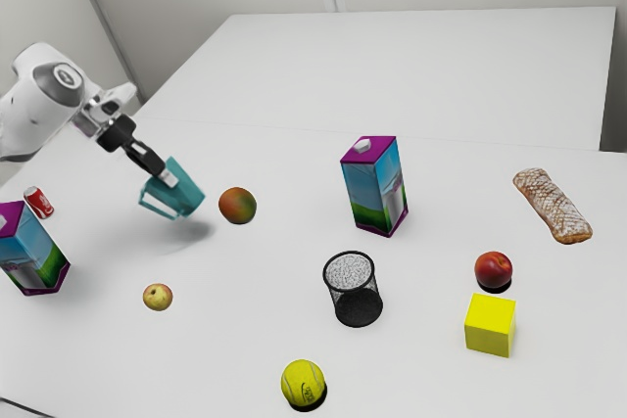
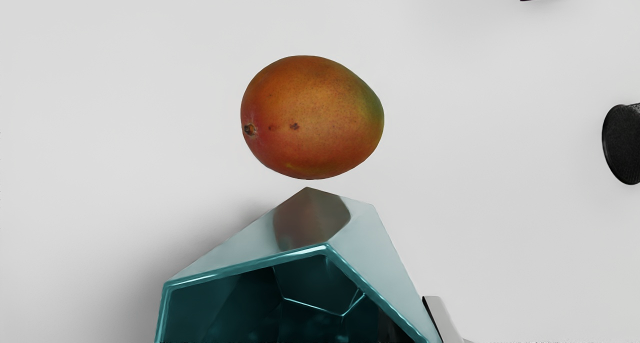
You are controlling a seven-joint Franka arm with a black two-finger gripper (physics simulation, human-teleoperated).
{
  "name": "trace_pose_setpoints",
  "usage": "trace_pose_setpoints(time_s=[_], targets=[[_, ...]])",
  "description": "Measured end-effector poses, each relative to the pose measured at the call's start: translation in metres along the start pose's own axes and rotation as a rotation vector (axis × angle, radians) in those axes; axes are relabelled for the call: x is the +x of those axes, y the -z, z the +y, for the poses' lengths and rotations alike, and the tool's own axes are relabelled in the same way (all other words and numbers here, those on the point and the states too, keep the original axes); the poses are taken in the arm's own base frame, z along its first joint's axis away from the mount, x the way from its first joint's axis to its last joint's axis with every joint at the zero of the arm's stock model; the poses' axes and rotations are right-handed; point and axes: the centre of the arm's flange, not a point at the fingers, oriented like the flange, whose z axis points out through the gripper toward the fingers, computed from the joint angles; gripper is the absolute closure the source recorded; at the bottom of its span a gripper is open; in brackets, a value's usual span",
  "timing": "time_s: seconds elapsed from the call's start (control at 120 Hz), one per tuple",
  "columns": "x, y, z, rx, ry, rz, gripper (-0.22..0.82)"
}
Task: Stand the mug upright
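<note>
White table (image 1: pixel 235 325), fruit (image 1: pixel 237 206), cartons (image 1: pixel 374 186), can (image 1: pixel 39 203), basket (image 1: pixel 359 307), ball (image 1: pixel 303 383), cube (image 1: pixel 489 326), bread (image 1: pixel 553 206)

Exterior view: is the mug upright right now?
No, the mug is tilted, its walls slanting well off vertical.

Tilted teal faceted mug (image 1: pixel 174 195): at the black two-finger gripper (image 1: pixel 167 177); only a narrow gap divides it from the orange-green mango (image 1: pixel 237 206), which blocks the way toward the exterior view's right.
Mango to tall blue-and-purple carton (image 1: pixel 374 188): a broad lane, running far and near.
Carton to round black mesh cup (image 1: pixel 353 291): tight gap; both obstruct.
Near side: wide room between small yellow-red fruit (image 1: pixel 158 297) and cup; a yellow-green tennis ball (image 1: pixel 303 382) stands nearer.
Far side: open white tabletop (image 1: pixel 411 66) beyond mug, mango and carton.
</note>
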Motion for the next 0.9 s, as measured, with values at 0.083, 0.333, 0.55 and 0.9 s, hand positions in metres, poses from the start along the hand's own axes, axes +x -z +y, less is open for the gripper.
trace_pose_setpoints(time_s=[0.083,0.333,0.55,0.9], targets=[[0.018,-0.005,0.015,0.047,-0.029,-0.029,0.76],[0.074,-0.04,0.069,0.142,-0.112,-0.112,0.76],[0.104,-0.061,0.109,0.193,-0.139,-0.153,0.76],[0.139,-0.119,0.159,0.291,-0.174,-0.257,0.76]])
